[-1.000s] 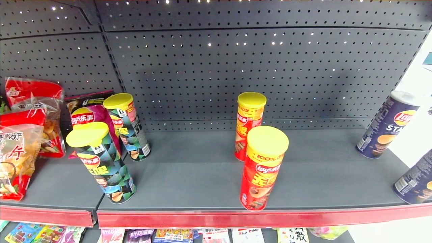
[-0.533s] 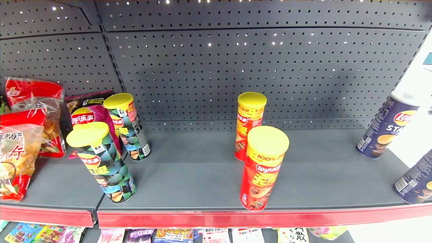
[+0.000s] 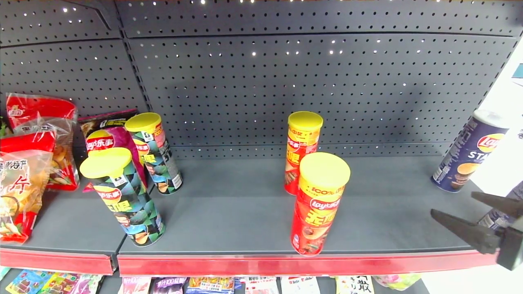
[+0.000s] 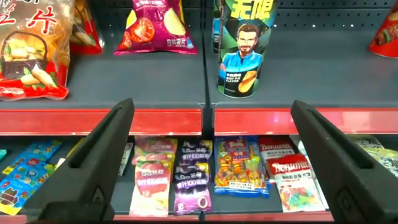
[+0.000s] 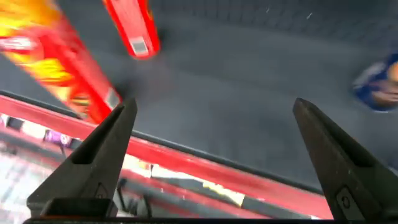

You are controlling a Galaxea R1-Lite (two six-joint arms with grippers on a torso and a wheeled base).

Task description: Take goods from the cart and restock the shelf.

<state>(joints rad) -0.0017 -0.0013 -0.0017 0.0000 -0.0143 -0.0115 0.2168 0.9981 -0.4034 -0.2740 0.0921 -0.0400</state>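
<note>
The shelf (image 3: 245, 212) is dark grey with a red front rail and carries several upright chip cans. Two red cans with yellow lids stand near the middle: the front red can (image 3: 318, 204) is at the front edge, and the rear red can (image 3: 300, 151) is just behind it near the pegboard back (image 3: 286, 81). Towards the left are the front teal can (image 3: 122, 200) at the edge and the rear teal can (image 3: 155, 153) farther back, next to a purple bag (image 3: 110, 143) and red snack bags (image 3: 24, 179). At the right end a blue can (image 3: 470, 151) stands towards the back, and a second blue can (image 3: 496, 218) sits nearer the edge. The right gripper (image 3: 453, 203) is at the shelf's right front corner, its jaws spread wide and holding nothing. One jaw crosses in front of the second blue can, and whether they touch cannot be told. The front red can is well apart from it towards the middle. The left gripper (image 4: 211, 104) is in front of the shelf's red rail, with its jaws also wide open and empty. In the left wrist view, the front teal can shows beyond the gap between them, untouched. Candy packets (image 4: 193, 180) lie on the lower shelf beneath.
</note>
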